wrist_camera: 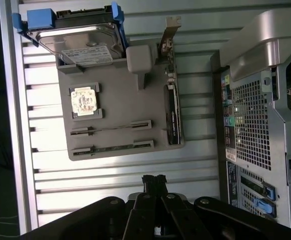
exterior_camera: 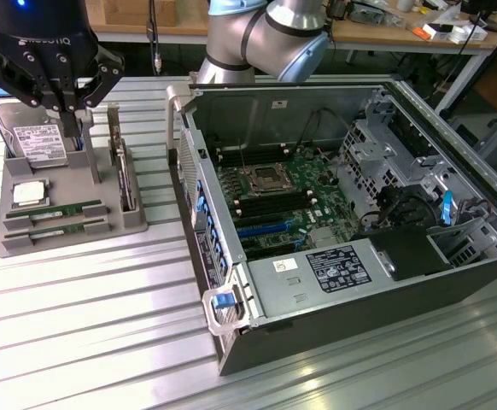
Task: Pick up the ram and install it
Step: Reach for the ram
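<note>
Two rams lie edge-up in parallel slots at the near end of a grey holder tray [exterior_camera: 129, 224]: one ram [exterior_camera: 63, 209] [wrist_camera: 110, 128] and a second ram [exterior_camera: 58, 227] [wrist_camera: 110, 148] beside it. My gripper [exterior_camera: 71, 113] [wrist_camera: 154, 181] hangs above the tray's far part, over the hard drive end, with its black fingers closed together and nothing between them. It stands well above and apart from both rams. The open computer case [exterior_camera: 231, 282] lies to the exterior view's right, with the motherboard's memory slots [exterior_camera: 270, 209] exposed.
On the tray also sit a silver hard drive [exterior_camera: 33, 137] [wrist_camera: 83, 47] in a blue bracket, a square processor chip [exterior_camera: 28, 193] [wrist_camera: 84, 100] and an upright expansion card [exterior_camera: 125, 175] [wrist_camera: 171, 112]. The case's wall [wrist_camera: 258, 100] rises close beside the tray. A ribbed metal table [exterior_camera: 78, 325] lies under everything.
</note>
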